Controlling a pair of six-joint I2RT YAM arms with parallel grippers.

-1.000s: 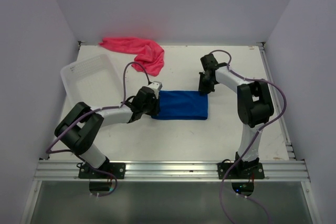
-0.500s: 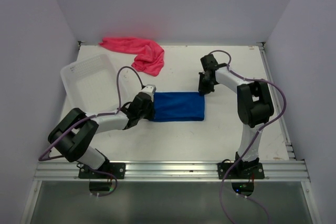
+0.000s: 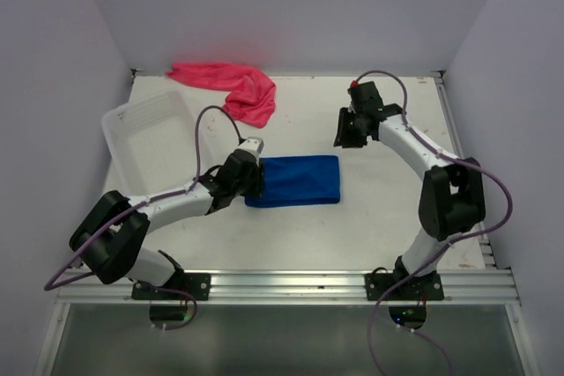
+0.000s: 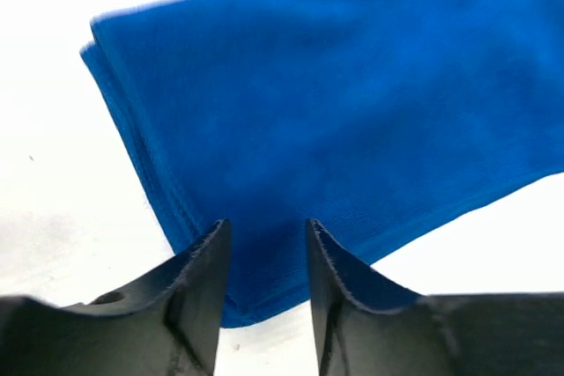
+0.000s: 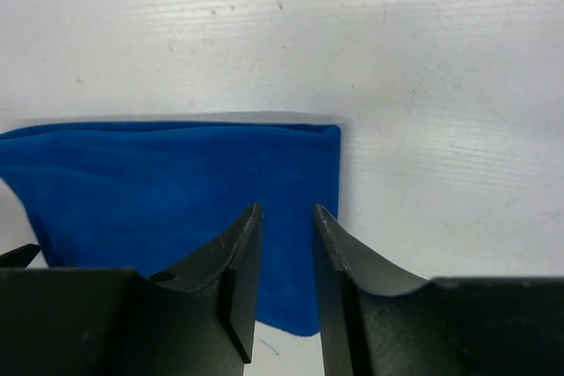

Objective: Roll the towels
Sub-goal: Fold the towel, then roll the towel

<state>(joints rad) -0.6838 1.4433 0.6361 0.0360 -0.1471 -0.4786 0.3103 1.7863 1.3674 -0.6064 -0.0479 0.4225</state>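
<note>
1. The blue towel (image 3: 295, 180) is lying flat on the table (image 3: 379, 209), folded into a neat rectangle. Its left short end sits right under the tips of the left claw (image 3: 253, 184), and its right short end is below and a little in front of the right claw (image 3: 345, 138).
2. The long axis runs straight from one claw towards the other, roughly parallel to the table's near edge, so each arm faces a short end. On the left wrist cam you can see stacked layers along the folded edge of the towel (image 4: 352, 112).
3. The left claw (image 4: 264, 231) is parted a bit, straddling the near corner. I can't see any cloth actually pinched between its fingers.
4. The right claw (image 5: 284, 213) is also slightly spread and holding nothing. It hovers clear of the towel (image 5: 176, 182).
5. My guess is the roll starts from the left end. I'd grab every layer of that short edge, not just the top one. Then tuck it tight and keep the roll square to the long axis so it doesn't cone. The right claw could pin the far end.
6. The pink towel (image 3: 233, 85) is bunched up well beyond both claws, not yet rolled. A white basket (image 3: 115, 121) sits off to the left claw's outer side.
</note>
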